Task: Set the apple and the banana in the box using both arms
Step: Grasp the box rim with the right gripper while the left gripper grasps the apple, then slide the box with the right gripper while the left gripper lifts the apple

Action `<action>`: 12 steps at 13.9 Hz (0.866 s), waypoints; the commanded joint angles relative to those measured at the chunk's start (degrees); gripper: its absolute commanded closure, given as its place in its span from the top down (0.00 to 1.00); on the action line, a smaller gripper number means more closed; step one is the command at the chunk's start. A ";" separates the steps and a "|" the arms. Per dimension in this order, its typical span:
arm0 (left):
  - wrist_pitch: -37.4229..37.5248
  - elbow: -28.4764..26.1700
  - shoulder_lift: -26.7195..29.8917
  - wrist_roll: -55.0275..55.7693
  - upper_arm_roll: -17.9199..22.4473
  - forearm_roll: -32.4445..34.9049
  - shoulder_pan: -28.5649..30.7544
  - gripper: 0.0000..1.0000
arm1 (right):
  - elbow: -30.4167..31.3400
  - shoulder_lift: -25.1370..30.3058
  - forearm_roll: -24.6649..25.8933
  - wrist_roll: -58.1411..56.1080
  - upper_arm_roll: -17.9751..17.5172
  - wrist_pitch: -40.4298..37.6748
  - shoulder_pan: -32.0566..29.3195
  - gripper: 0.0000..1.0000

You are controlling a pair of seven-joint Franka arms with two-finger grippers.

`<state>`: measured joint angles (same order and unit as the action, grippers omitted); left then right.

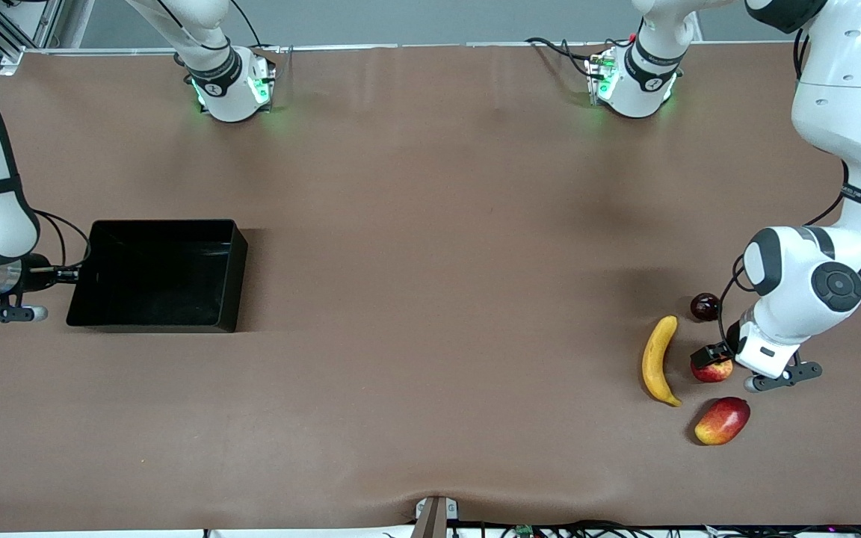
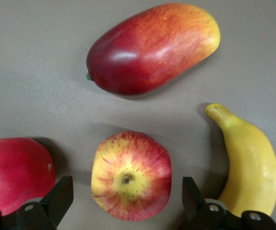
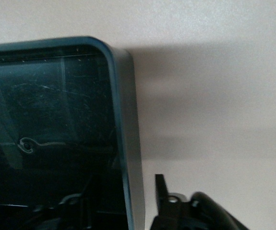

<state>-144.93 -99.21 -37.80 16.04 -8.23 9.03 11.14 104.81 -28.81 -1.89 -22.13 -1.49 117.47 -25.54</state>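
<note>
The apple [image 1: 712, 370], red with a yellow streaked patch, lies toward the left arm's end of the table, beside the yellow banana [image 1: 658, 360]. My left gripper [image 1: 711, 353] is low over the apple and open. In the left wrist view its fingers [image 2: 61, 197] stand on either side of the apple [image 2: 131, 175] without touching it, with the banana [image 2: 250, 163] beside. The black box [image 1: 158, 274] sits toward the right arm's end. My right gripper [image 1: 64, 275] is at the box's end wall. In the right wrist view the gripper [image 3: 114, 199] is open, straddling the wall [image 3: 128, 143].
An oblong red-and-yellow mango [image 1: 722, 421] lies nearer the front camera than the apple. A dark red round fruit [image 1: 705, 306] lies farther from it. Both show in the left wrist view, the red fruit [image 2: 13, 175] close to the fingers.
</note>
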 commanded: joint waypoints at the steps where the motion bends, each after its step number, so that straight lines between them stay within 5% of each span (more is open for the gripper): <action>1: 0.27 1.65 -1.66 0.75 -0.12 0.55 -0.07 0.46 | 1.01 1.56 -0.40 -1.07 -0.88 -0.31 -1.17 0.00; 2: 0.27 1.30 -1.31 0.14 -0.38 0.64 -0.07 0.00 | 0.57 1.56 -0.40 -1.07 -0.88 -1.36 -1.09 0.00; 5: 1.49 1.21 0.35 -0.39 -0.82 0.91 -0.15 0.00 | -2.94 1.56 -0.57 -0.81 -1.14 -6.54 -0.82 0.00; 10: 15.70 1.12 10.80 -0.39 -3.98 0.91 -1.83 0.00 | -12.42 1.48 -1.71 -0.19 -1.58 -19.18 2.42 0.00; 12: 21.86 1.03 14.84 -0.31 -5.64 0.91 -1.83 0.00 | -16.47 1.56 -7.30 2.60 -1.67 -25.42 4.36 0.00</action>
<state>-128.01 -96.27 -28.30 15.61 -12.72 9.03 9.10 92.28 -28.34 -4.26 -21.68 -2.99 98.33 -22.96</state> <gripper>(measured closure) 0.330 0.943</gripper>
